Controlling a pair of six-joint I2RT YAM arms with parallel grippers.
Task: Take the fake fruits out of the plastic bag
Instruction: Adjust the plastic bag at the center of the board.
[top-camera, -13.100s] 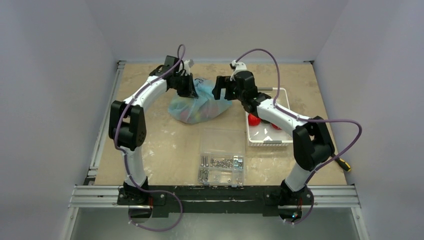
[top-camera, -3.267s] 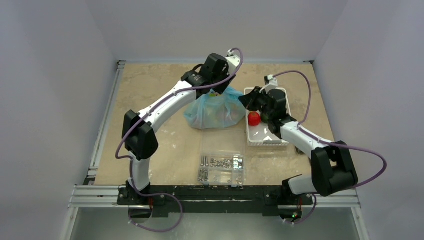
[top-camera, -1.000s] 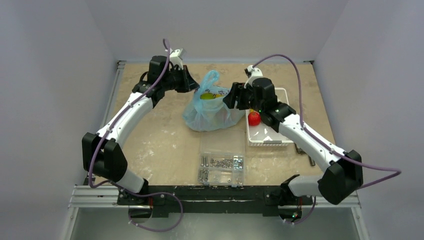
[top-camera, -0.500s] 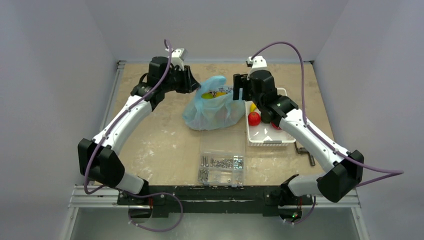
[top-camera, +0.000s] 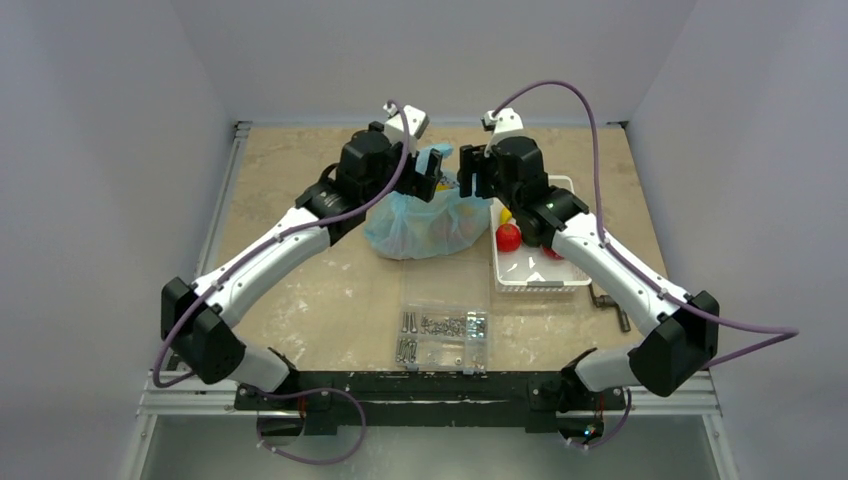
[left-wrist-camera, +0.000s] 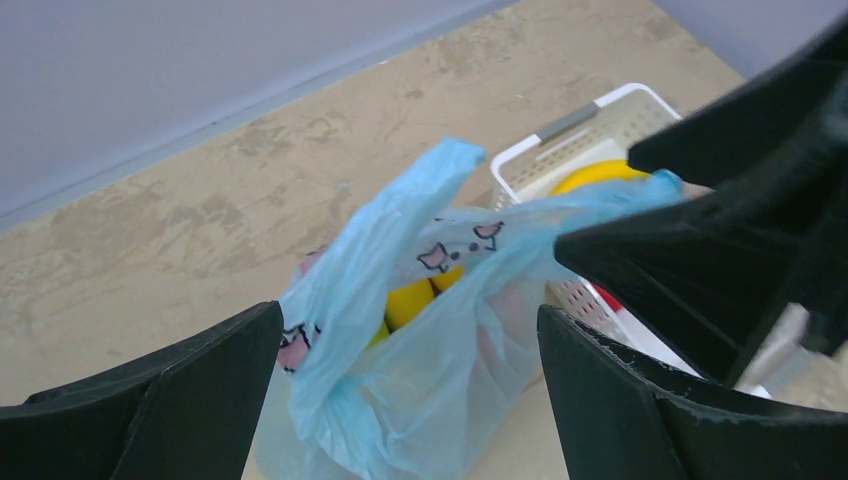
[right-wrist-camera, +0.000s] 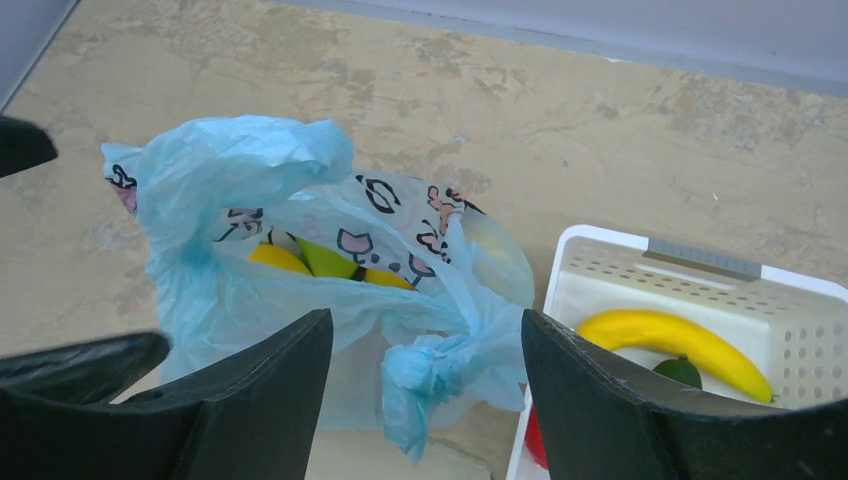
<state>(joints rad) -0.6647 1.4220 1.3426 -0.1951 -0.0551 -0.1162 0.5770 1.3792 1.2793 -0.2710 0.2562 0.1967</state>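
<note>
The thin, crinkly light-blue translucent plastic bag (top-camera: 420, 225) sits mouth-up on the beige tabletop (top-camera: 290, 250). Just beside it at 3 o'clock is the white slotted rectangular basket (top-camera: 540, 285). The clear compartment box of silver screws (top-camera: 440, 325) is near at 6 o'clock, and open tabletop runs from 8 to 12 o'clock. The bag's print shows dark-outlined cartoon faces. Glossy yellow plastic fruits (right-wrist-camera: 278, 258) lie inside. A yellow plastic banana (right-wrist-camera: 670, 335) and a red plastic fruit (top-camera: 508, 237) lie in the basket. The left gripper (top-camera: 432, 178) and right gripper (top-camera: 466, 172) hang over the bag's mouth, both jaws spread wide.
</note>
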